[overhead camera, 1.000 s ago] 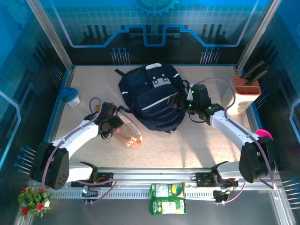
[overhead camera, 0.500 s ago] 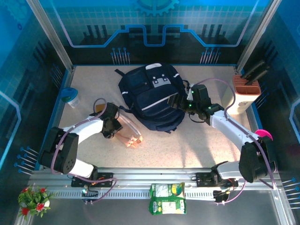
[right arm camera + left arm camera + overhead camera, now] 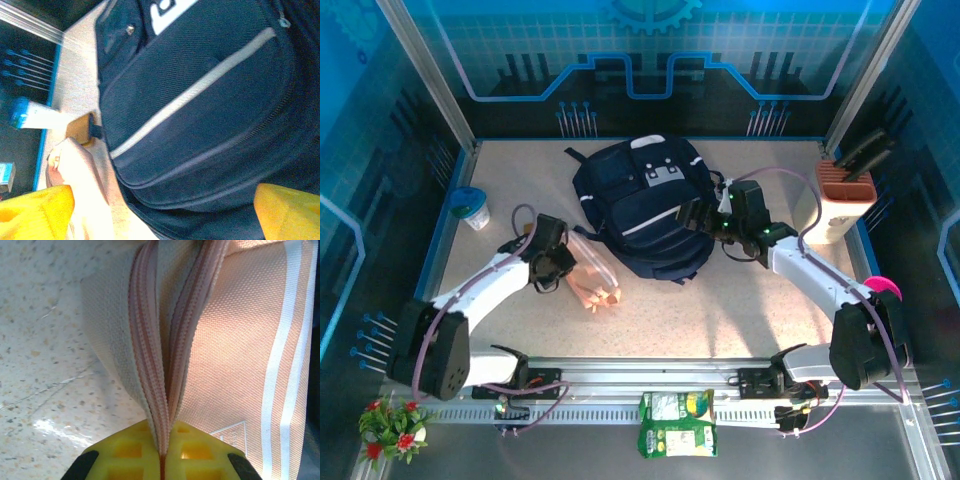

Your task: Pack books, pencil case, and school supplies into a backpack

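Navy backpack [image 3: 632,205] lies flat, peach pencil case [image 3: 592,277] beside.

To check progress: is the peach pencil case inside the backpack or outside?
Outside. The pencil case lies on the table beside the backpack, pinched in the left tool.

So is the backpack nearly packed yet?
Not nearly. Done: nothing looks packed. In hand: the left gripper is shut on the zip of the peach striped fabric pencil case, which lies on the table beside the big navy-blue fabric backpack. The right gripper hangs open at the backpack. Left: getting the case inside.
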